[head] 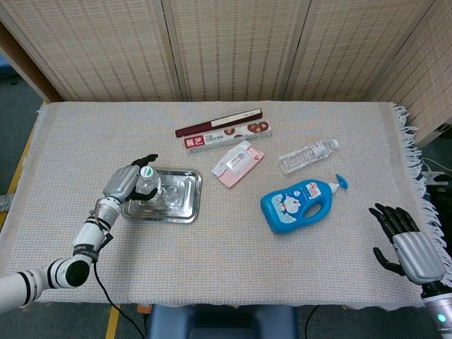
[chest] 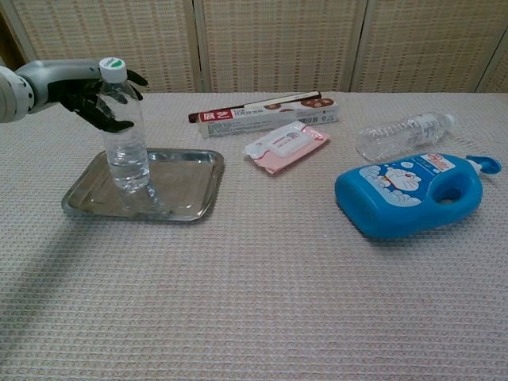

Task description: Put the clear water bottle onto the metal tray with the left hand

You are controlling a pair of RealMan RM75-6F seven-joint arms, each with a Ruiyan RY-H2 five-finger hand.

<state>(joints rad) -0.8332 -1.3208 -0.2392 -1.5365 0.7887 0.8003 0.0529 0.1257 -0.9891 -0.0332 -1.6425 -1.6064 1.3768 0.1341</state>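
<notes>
Clear water bottle (chest: 124, 135) upright on the metal tray (chest: 190, 190), toward its left half, white cap with a green mark on top. Fingers (chest: 107, 123) of the left hand (chest: 83, 91) spread around the upper part of the bottle — dark tips showing on both sides of the neck in the chest view, though whether they press the plastic or stand just off it cannot be told. From the head view, left hand (head: 124, 185) seen from above, silver back uppermost, curled beside the bottle (head: 146, 185) at the tray (head: 185, 206) left edge; cap visible there but the bottle's body mostly foreshortened. Forearm reaching in from the lower left, over the table's near-left corner.

Right hand (head: 406, 240) only in the head view (out of the chest camera's frame), at the table's right edge, back up-ish, dark fingers apart, holding nothing.

Further out: a red-and-white box (chest: 266, 115) lying behind the tray, a pink packet (chest: 286, 144) just in front of it, a second clear bottle (chest: 401, 135) lying on its side, and a blue pump bottle (chest: 413, 194) also lying down — all well apart from the tray. Bare woven cloth (chest: 254, 302) across the whole near side and to the tray's left.
</notes>
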